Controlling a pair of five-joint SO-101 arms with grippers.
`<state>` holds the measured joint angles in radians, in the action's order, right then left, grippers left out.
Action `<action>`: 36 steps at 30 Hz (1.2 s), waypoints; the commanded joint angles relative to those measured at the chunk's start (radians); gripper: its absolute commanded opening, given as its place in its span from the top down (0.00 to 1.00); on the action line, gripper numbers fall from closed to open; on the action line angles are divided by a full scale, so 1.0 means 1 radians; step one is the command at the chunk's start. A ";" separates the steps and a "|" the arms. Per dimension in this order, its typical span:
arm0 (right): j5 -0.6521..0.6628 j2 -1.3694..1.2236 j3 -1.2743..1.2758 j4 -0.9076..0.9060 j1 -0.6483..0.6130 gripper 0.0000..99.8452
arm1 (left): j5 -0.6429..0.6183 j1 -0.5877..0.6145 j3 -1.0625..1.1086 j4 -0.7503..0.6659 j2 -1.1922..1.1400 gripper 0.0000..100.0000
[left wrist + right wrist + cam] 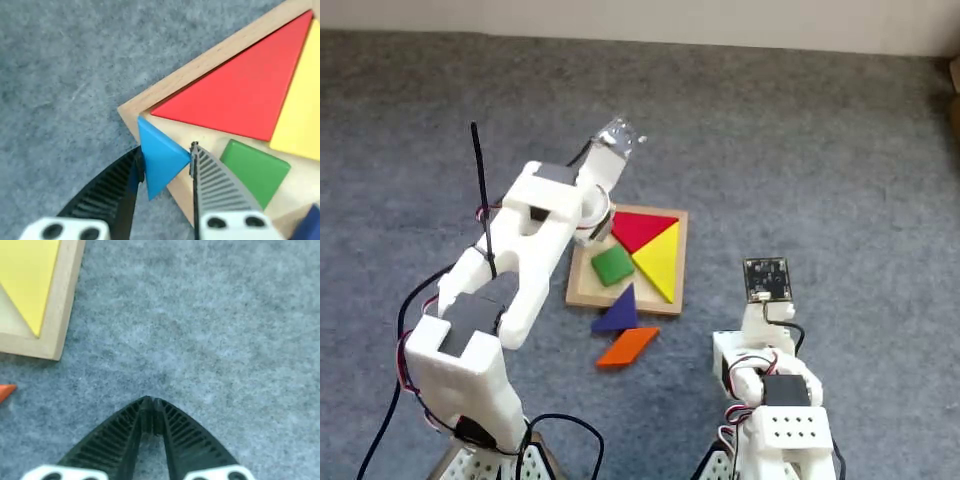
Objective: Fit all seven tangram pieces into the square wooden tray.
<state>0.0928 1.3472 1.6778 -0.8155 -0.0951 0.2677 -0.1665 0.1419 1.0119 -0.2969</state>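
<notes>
We work on grey carpet (800, 150) | left gripper (166, 155) opens around blue triangle (157, 145) at the wooden tray (165, 85) corner, red triangle (245, 95) and green square (255, 167) just beyond its tips | right gripper (150, 412) clenched empty, tray near, toward the left arm.

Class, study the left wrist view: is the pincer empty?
No, the left pincer is opening around the blue triangle at the corner of the wooden tray.
</notes>
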 commanded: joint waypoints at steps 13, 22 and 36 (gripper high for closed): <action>-0.002 0.012 0.031 0.024 0.010 0.97 | -0.158 -0.013 -0.117 0.138 0.008 0.72; -0.002 0.012 0.031 0.024 0.010 0.97 | -0.153 -0.065 -0.139 0.239 0.015 0.78; -0.002 0.012 0.031 0.024 0.010 0.97 | -0.074 0.002 -0.173 0.239 -0.176 0.78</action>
<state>0.0928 1.3472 1.6778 -0.8155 -0.0951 0.1788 -0.2186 0.0115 1.2697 -0.4319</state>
